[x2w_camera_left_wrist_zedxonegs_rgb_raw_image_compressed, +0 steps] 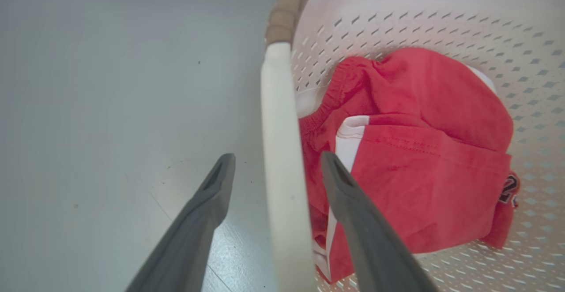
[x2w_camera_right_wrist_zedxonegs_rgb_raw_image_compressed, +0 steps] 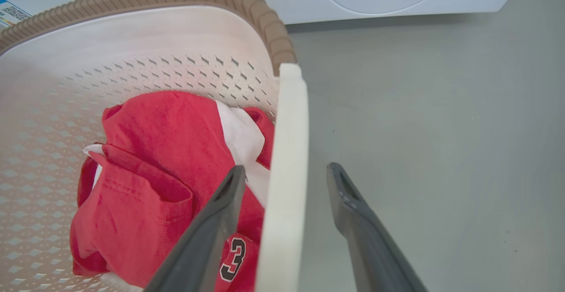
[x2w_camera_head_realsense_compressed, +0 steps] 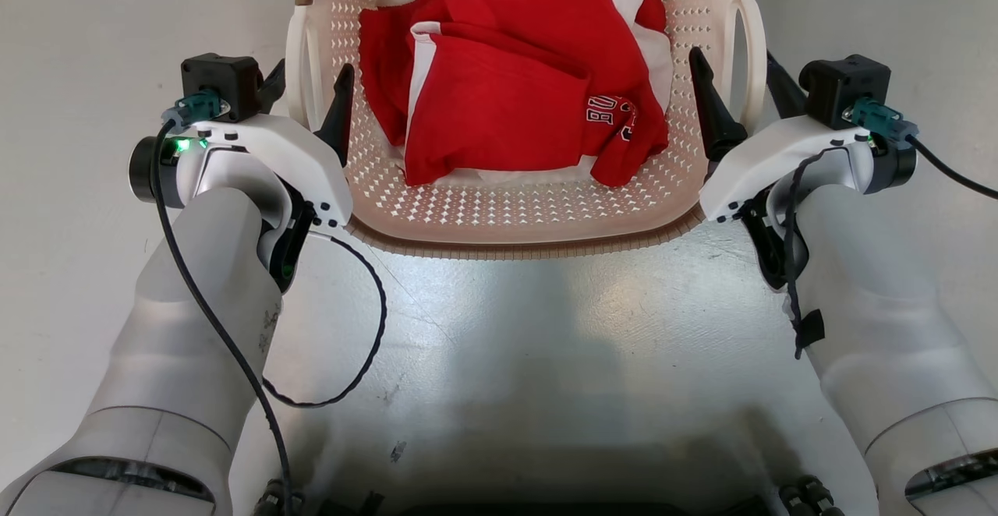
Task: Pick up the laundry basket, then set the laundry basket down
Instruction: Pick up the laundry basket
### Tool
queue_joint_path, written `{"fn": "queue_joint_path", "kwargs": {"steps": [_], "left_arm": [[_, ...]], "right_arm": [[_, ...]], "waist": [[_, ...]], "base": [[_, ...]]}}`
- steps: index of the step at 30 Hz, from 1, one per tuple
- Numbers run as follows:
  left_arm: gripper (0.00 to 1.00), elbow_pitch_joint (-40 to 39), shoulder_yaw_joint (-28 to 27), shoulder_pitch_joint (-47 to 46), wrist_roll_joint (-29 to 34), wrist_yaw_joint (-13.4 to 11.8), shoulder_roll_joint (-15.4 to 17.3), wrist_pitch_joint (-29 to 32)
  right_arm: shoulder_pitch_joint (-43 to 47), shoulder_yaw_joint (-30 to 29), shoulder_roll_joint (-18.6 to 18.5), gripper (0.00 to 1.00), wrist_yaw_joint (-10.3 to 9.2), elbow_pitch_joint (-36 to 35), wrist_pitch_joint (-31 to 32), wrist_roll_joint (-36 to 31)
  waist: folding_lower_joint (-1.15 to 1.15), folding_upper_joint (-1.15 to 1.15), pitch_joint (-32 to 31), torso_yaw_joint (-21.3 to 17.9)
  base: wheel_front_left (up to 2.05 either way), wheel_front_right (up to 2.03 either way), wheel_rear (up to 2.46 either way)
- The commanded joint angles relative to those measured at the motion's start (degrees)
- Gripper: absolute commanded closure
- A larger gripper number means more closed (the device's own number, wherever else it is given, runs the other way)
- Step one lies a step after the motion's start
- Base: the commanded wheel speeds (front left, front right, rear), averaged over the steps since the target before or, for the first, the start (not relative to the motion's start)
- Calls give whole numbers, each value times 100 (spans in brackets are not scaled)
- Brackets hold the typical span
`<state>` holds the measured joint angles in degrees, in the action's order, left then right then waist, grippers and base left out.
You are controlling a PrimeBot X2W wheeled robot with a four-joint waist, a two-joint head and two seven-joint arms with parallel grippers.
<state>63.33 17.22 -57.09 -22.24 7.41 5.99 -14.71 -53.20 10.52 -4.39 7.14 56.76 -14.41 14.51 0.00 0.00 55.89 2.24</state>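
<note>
One basket (x2w_camera_head_realsense_compressed: 507, 249); left gripper (x2w_camera_head_realsense_compressed: 312, 72), right gripper (x2w_camera_head_realsense_compressed: 731, 54) straddle its two handles (x2w_camera_head_realsense_compressed: 296, 56) (x2w_camera_head_realsense_compressed: 750, 40).

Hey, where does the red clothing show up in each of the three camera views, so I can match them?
Head view: the red clothing lies top centre, inside the laundry basket.
Left wrist view: red clothing right of centre, past the left handle.
Right wrist view: red clothing lower left, beside the right handle.
Shared landmark: the brown rim.
</note>
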Motion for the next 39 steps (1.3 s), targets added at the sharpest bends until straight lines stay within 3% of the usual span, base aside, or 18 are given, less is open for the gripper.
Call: {"fn": "queue_joint_path", "kwargs": {"steps": [1, 6, 7, 8, 9, 10, 11, 26, 39], "left_arm": [[0, -7, -58, 23, -68, 8, 241, -29], [0, 45, 6, 37, -109, 8, 254, -29], [0, 60, 19, 40, -117, 8, 254, -29], [11, 77, 31, 45, -126, 8, 253, -29], [33, 52, 12, 36, -141, 8, 264, -29], [71, 11, -45, 27, -156, -11, 285, -29], [100, 7, -77, 37, -155, -25, 290, -29], [100, 384, -28, 225, -34, -5, 179, -29], [100, 811, 268, 563, -20, 6, 199, -22]], "right_arm": [[158, 134, 150, 11, 35, 7, -59, 58], [153, 284, 151, 16, 35, 78, -59, 197], [150, 309, 151, 27, 35, 95, -59, 215], [150, 334, 151, 51, 35, 119, -59, 229], [146, 360, 151, 79, 35, 141, -59, 237], [143, 386, 151, 100, 35, 165, -59, 245], [143, 445, 151, 100, 35, 226, -59, 259], [286, 1078, 151, 100, 35, 1020, -59, 835], [868, 2059, 151, 100, 35, 1002, 349, 1912]], "waist": [[0, 0, -12, -3], [0, 0, -84, -10], [0, 0, -99, -12], [0, 0, -116, -16], [0, 0, -129, -16], [0, 0, -140, -16], [0, 0, -158, -19], [0, 0, -841, -77], [0, 0, -1735, -307]], "base": [[0, 0, 0], [0, 0, 0], [0, 0, 0], [0, 0, 0], [0, 0, 0], [0, 0, 0], [0, 0, 0], [0, 0, 0], [0, 0, 0]]}}
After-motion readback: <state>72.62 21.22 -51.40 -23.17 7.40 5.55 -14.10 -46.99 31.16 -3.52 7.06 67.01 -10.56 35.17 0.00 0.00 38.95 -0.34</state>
